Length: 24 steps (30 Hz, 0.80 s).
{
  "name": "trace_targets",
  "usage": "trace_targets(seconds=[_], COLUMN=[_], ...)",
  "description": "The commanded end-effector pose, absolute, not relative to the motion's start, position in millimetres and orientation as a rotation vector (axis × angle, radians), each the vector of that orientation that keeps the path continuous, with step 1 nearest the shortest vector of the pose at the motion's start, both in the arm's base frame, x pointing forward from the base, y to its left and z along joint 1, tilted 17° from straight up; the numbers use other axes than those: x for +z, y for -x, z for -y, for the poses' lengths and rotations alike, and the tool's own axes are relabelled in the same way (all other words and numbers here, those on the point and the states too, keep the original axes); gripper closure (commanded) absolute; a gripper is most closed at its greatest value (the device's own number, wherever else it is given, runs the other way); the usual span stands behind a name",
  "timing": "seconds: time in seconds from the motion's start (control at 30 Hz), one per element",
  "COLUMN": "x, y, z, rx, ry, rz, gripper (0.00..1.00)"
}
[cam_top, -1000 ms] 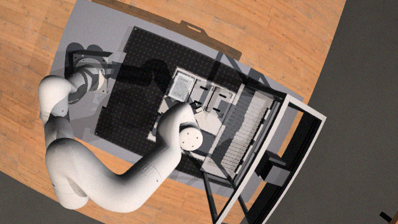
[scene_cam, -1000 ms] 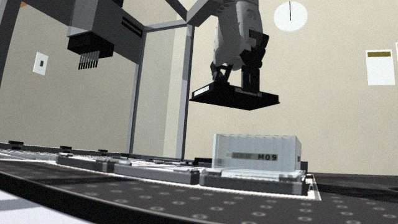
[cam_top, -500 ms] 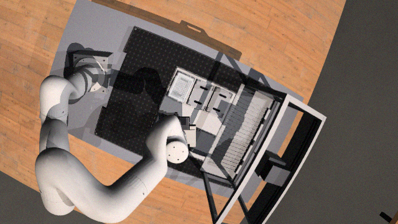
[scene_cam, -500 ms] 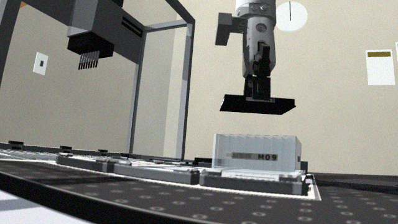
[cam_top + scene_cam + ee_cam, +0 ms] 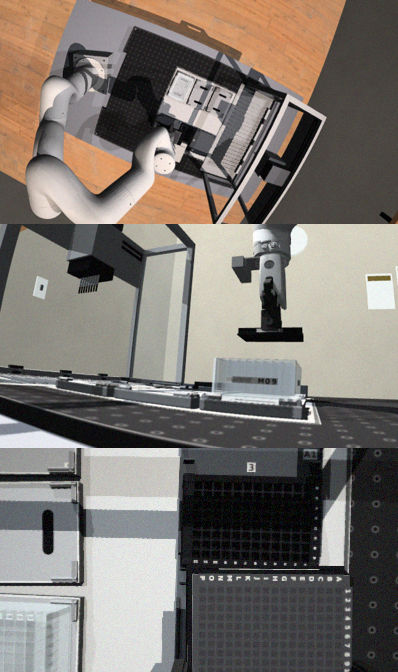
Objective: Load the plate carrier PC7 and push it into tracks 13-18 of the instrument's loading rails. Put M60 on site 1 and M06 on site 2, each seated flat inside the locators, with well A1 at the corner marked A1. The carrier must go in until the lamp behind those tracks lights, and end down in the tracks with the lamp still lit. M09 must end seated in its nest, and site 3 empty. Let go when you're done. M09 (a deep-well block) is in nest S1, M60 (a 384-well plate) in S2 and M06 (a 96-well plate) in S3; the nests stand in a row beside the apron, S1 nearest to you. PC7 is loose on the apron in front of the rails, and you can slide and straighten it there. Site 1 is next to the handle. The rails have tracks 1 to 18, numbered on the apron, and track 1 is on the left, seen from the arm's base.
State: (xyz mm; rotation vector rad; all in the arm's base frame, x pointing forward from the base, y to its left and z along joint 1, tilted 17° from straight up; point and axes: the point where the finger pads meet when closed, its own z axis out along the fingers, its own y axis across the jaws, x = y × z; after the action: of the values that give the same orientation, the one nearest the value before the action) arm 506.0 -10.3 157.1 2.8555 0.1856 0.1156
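My gripper (image 5: pixel 270 328) is shut on M60 (image 5: pixel 270 334), a dark 384-well plate, and holds it level, high above the deck. In the wrist view M60 (image 5: pixel 270 623) fills the lower right, hanging over the carrier PC7 (image 5: pixel 260 468). A second dark well plate, which I take to be M06 (image 5: pixel 250 523), lies on the carrier in the site marked 3 (image 5: pixel 251 467), with its A1 corner mark. M09 (image 5: pixel 255 376) (image 5: pixel 35 633), a clear deep-well block, sits in nest S1. My fingers are hidden in the wrist view.
Nests S2 (image 5: pixel 40 533) and S3 (image 5: pixel 40 460) are empty. The ribbed loading rails (image 5: pixel 245 134) lie beyond the apron inside the instrument frame (image 5: pixel 289 149). A pipetting head (image 5: pixel 90 270) hangs from the frame's top. A dotted black mat (image 5: pixel 149 78) surrounds the apron.
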Motion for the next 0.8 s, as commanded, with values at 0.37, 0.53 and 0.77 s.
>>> trace_targets(seconds=[0.37, 0.53, 0.77], x=[159.9, 159.9, 159.9], y=[-505.4, -505.4, -505.4], z=[16.7, 16.7, 16.7], rx=[0.190, 0.222, 0.253], ry=[-2.858, -2.838, -2.800], rz=[0.232, 0.470, 0.708], gripper=[1.00, 1.00, 1.00])
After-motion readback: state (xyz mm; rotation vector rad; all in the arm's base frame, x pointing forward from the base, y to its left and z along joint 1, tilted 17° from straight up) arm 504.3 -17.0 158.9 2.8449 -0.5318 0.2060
